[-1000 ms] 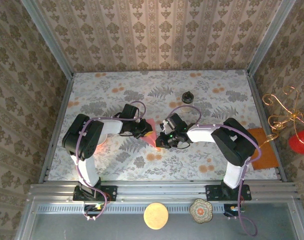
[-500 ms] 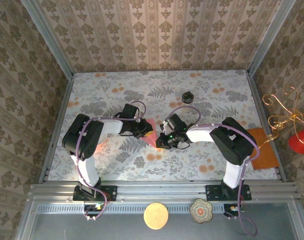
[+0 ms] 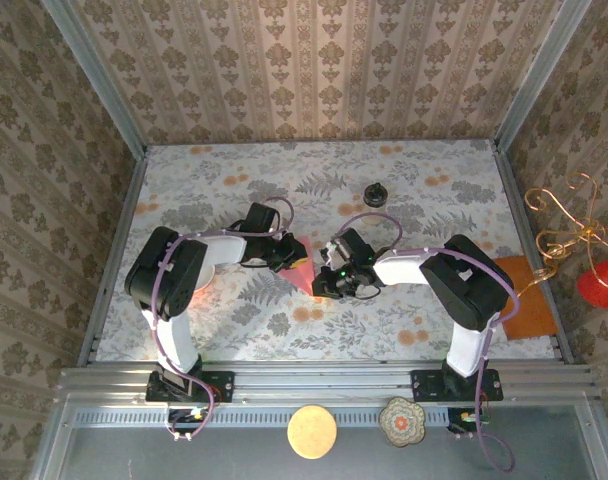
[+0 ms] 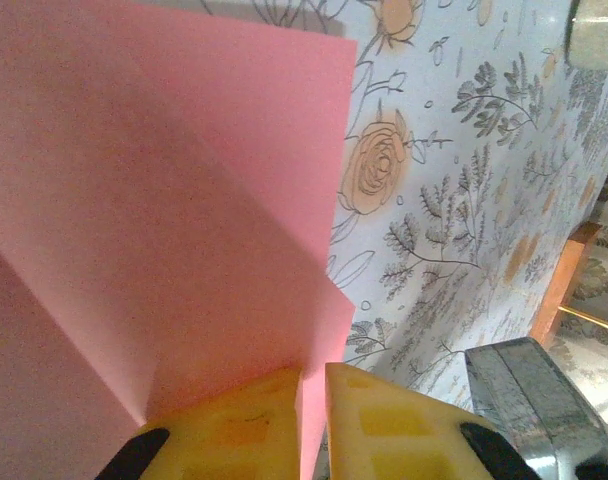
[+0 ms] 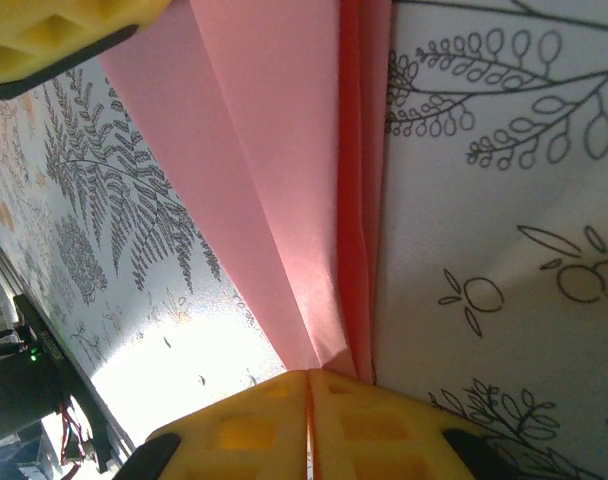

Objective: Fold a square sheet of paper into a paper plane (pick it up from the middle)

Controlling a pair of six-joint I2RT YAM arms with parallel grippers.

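Note:
The salmon-pink sheet of paper (image 3: 300, 266) is folded into a creased, layered shape with its point toward the near edge, held just above the floral table between both arms. My left gripper (image 3: 286, 256) is slightly open at its upper left edge. In the left wrist view the paper (image 4: 164, 200) spreads out from between the yellow fingertips of the left gripper (image 4: 314, 385). My right gripper (image 3: 321, 282) is shut on the narrow end. In the right wrist view the stacked folds of the paper (image 5: 284, 190) run into the closed right gripper (image 5: 309, 382), and a left finger (image 5: 64, 35) shows at the top left.
A small dark-lidded jar (image 3: 374, 194) stands at the back centre. A larger orange sheet (image 3: 525, 298) lies at the table's right edge, with a gold wire and a red object (image 3: 599, 283) beyond it. Two round discs (image 3: 312, 431) rest on the front rail.
The left gripper has edged slightly right and away, taking the paper's upper edge with it. The right gripper has hardly moved. The right stays shut on the paper, the left slightly open.

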